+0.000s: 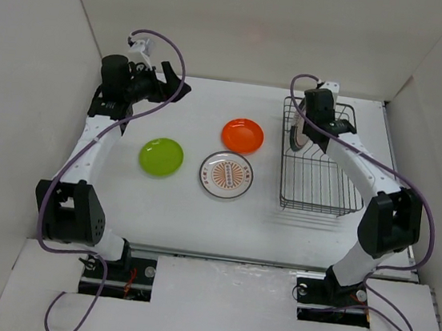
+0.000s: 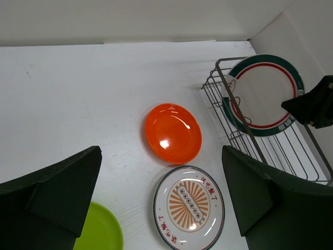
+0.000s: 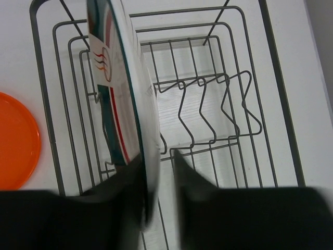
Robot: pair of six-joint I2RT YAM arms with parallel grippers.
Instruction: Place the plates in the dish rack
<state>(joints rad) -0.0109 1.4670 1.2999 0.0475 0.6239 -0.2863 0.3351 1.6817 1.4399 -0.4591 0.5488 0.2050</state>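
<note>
The green-rimmed plate (image 3: 117,104) is on edge between the right jaws, which are opening and stand part open around its rim, over the far left part of the dish rack (image 1: 324,182). Whether its lower edge is already seated between the prongs cannot be told. The left jaws are spread wide and empty, raised above the far left of the bench (image 1: 197,227). Three plates lie flat on the bench, all apart from one another: the orange plate (image 1: 242,135) just beside the rack, the patterned plate (image 1: 226,174) near it, and the lime-green plate (image 1: 161,156) further left.

The plates are judged to be light, stiff and smooth, so slipping in a narrow pinch is to be expected, and chipping if one is dropped onto the wire. A flat plate offers only its raised rim. It is best taken there, one finger under the lip, then tipped upright. A held plate should be lowered into a slot before the jaws are opened.
</note>
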